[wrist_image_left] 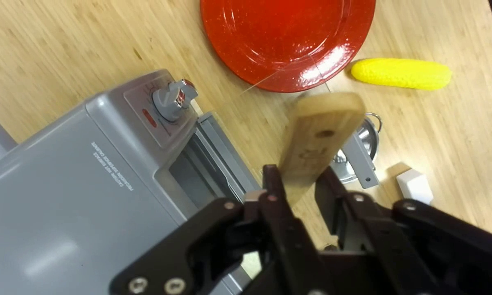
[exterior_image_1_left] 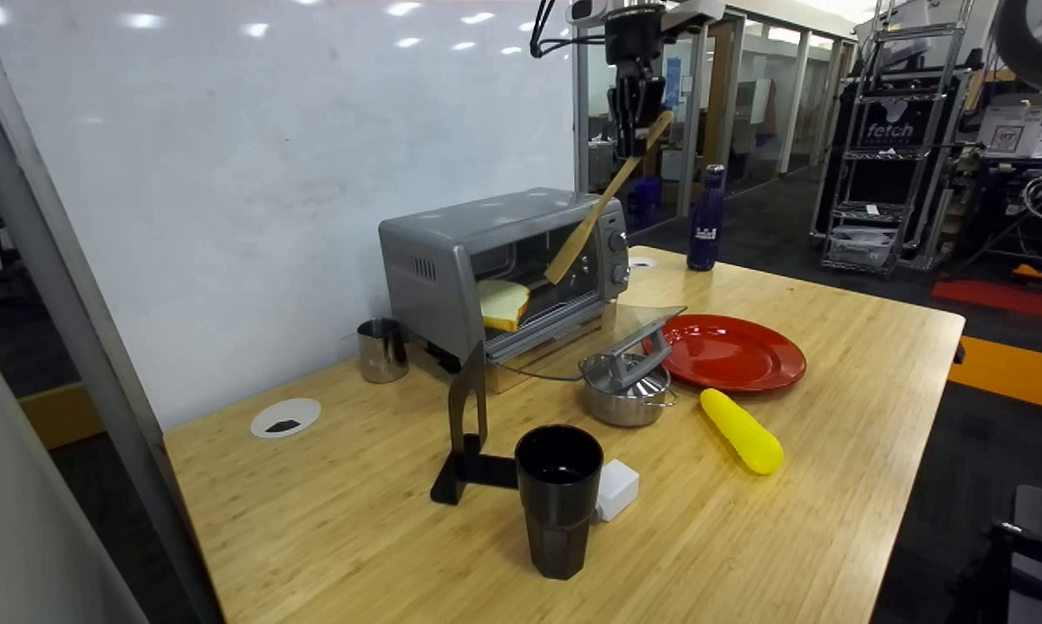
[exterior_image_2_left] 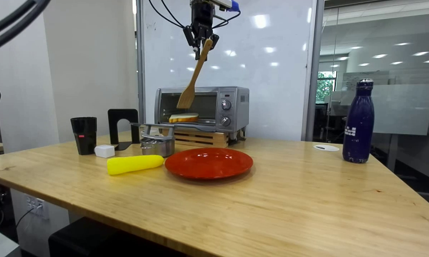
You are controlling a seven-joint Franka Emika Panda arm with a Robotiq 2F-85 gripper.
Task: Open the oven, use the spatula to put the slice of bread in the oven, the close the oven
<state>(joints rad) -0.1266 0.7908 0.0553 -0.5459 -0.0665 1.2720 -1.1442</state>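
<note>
The silver-grey oven [exterior_image_1_left: 460, 251] stands on a wooden base against the whiteboard, its glass door [exterior_image_1_left: 564, 347] swung down. Inside, the slice of bread [exterior_image_1_left: 504, 303] lies on the rack near the opening, also visible in an exterior view [exterior_image_2_left: 184, 118]. High above the table, my gripper [wrist_image_left: 298, 180] is shut on the handle of the wooden spatula [wrist_image_left: 319, 139]. In both exterior views the spatula [exterior_image_2_left: 191, 89] hangs tilted, blade down, in front of the oven opening and apart from the bread. Most of the bread is hidden in the wrist view.
Beneath the lowered door handle [exterior_image_1_left: 642, 355] sits a steel pot [exterior_image_1_left: 627, 400]; contact is unclear. A red plate [exterior_image_1_left: 729, 351] and a yellow corn-like object [exterior_image_1_left: 742, 431] lie nearby. Also around are a black cup [exterior_image_1_left: 560, 503], black bookend [exterior_image_1_left: 469, 433], white block [exterior_image_1_left: 616, 490], metal pitcher [exterior_image_1_left: 382, 351] and blue bottle [exterior_image_1_left: 706, 221].
</note>
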